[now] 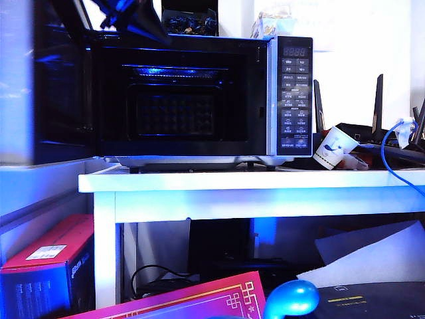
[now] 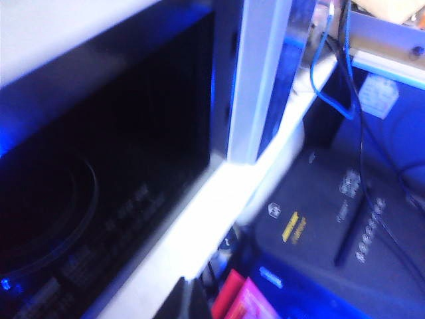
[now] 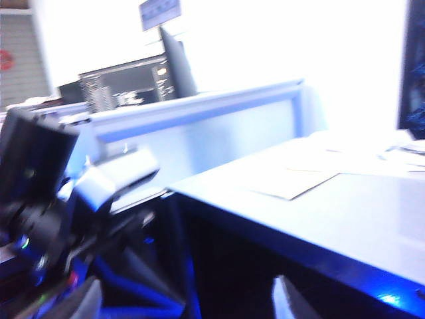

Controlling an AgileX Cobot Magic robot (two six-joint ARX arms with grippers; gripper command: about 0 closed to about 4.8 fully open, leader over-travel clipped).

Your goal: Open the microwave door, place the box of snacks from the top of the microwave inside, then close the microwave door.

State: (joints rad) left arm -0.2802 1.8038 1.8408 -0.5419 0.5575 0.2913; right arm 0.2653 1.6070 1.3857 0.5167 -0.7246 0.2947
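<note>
The big black-fronted microwave with silver-white casing (image 1: 199, 100) stands on the white counter (image 1: 252, 183), its glossy black glass door (image 1: 60, 86) swung out wide at the exterior view's left and the dark cavity exposed. The small pale whitish-yellow box of snacks (image 1: 269, 25) sits on the oven's roof near the button-panel end, beside a black box with dark blue contents (image 1: 189, 22).

A dark blurred shape above the open door is probably the left arm; the left wrist view looks close along the door glass and the counter edge, with only a dark sliver of the left pincer (image 2: 189, 302) at the frame's edge, its jaws shut on nothing. The right pincer (image 3: 192, 302) hangs well off from the oven over a separate desk, tips apart and empty.

The box has yet to be fetched. The risk is that a reach across the roof nudges it against its dark neighbour or off the back, or that an arm knocks the open door.
</note>
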